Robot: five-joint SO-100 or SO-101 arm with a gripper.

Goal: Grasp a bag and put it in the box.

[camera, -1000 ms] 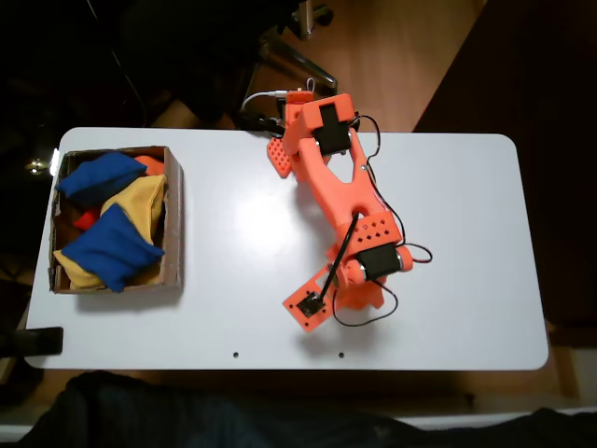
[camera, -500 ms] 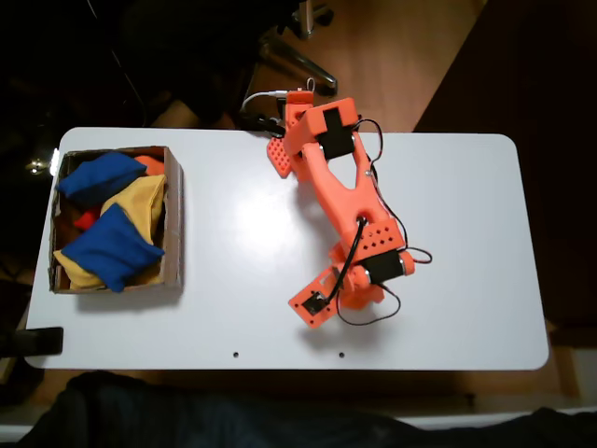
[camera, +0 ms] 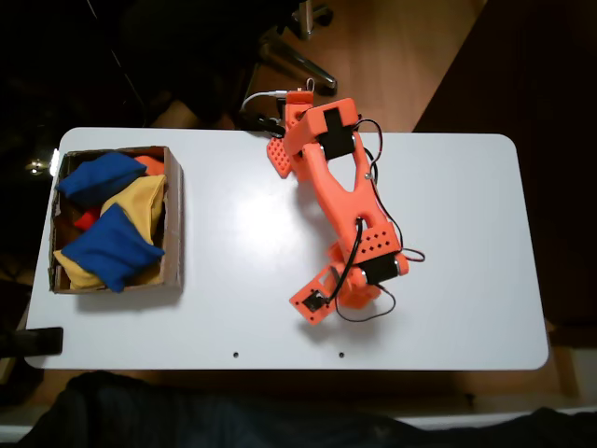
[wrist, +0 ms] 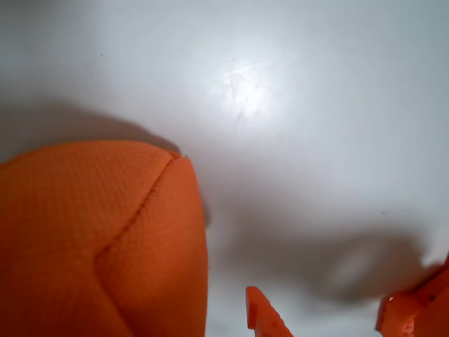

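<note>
In the wrist view the gripper (wrist: pixel 330 319) was open and empty: one orange fingertip poked up at the bottom edge, the other jaw showed at the bottom right corner, with bare table (wrist: pixel 295 105) between them. The bag (wrist: pixel 98 246) lay on the table just left of the near fingertip, outside the gap rather than within it. That offset looked like the main risk: if the jaws closed where they stood, they would likely shut on nothing, or the near finger would nudge the plump fabric aside. Coming down without shifting left could also pin a corner and give a weak pinch that slips on the way over. In the fixed view the arm (camera: pixel 340 201) bent low over the table's middle, well apart from the box (camera: pixel 173 219) at the left end. That box held blue and yellow bean bags, with some orange showing beneath them.
</note>
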